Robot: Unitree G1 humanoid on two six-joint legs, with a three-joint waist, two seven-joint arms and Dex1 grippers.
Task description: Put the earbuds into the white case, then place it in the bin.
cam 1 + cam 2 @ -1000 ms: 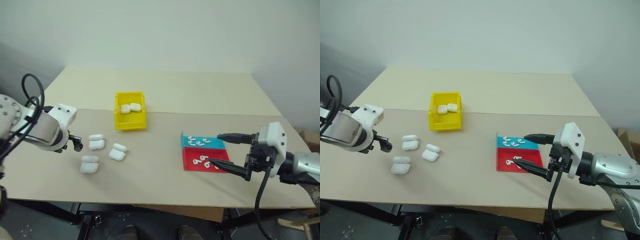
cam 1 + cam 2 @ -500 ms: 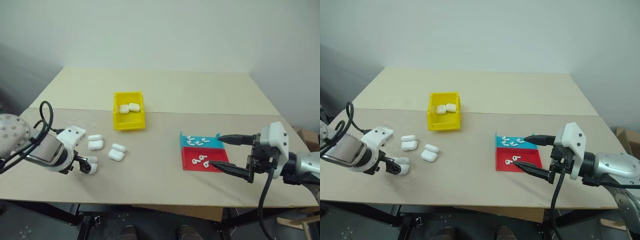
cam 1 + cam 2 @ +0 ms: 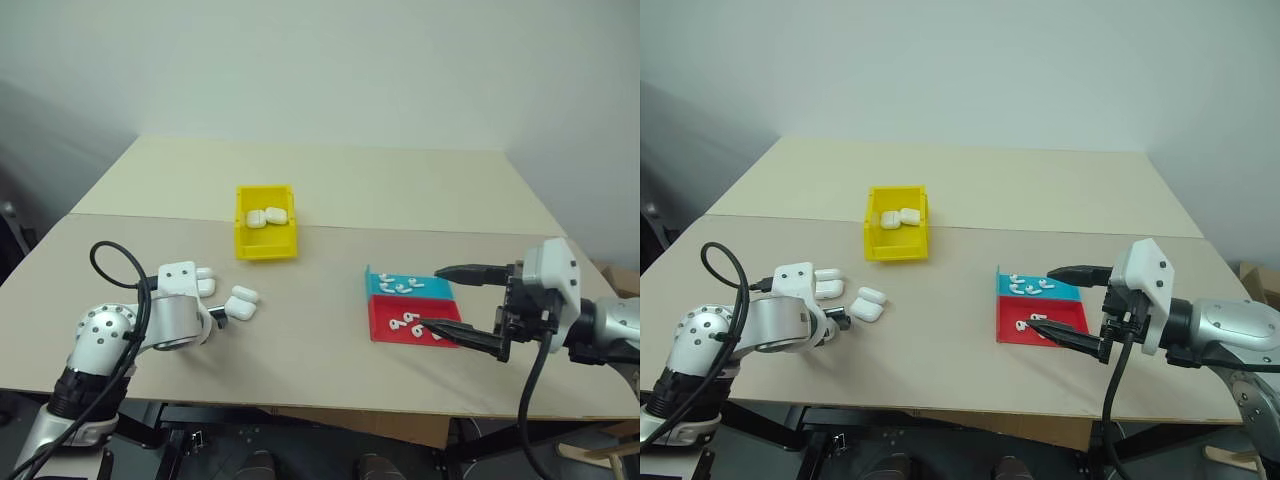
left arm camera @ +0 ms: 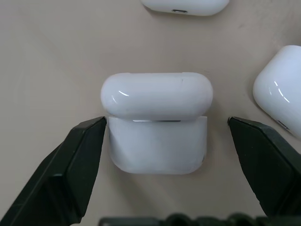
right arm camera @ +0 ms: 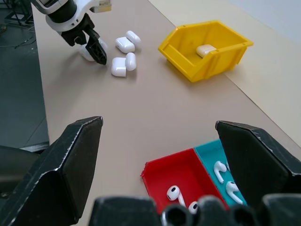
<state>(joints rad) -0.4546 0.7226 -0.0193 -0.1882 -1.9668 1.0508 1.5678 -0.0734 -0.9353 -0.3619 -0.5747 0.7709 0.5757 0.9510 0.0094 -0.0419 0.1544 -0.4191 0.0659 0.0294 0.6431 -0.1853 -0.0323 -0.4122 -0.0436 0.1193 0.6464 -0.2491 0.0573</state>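
Swung down and inward since a second ago, left gripper (image 4: 157, 141) now straddling one white case (image 4: 156, 121) among the loose cases on the table (image 3: 320, 330); right gripper (image 3: 455, 305) unmoved over the trays. Camera view shifted too, so bin (image 3: 266, 245) and trays only seem displaced.

Left fingers spread wide, nothing clamped: one pad at the case's flank, close to touching, the other standing clear on the far side. Case lying flat between them, lid shut, hinge seam running crosswise to the fingers. Two more cases just past the fingertips, near but apart.

Right fingers also spread, empty, hovering above the red tray (image 3: 410, 325) and blue tray (image 3: 410, 287), earbuds (image 5: 173, 192) loose inside both.

Probably light, rigid, glossy and slippery, rounded at every edge, so liable to squirt out under an off-centre pinch. Best taken across the lower body's flat sides, below the lid seam, leaving the lid free to flip open. Yellow bin farther off beyond the left gripper, already holding two cases.
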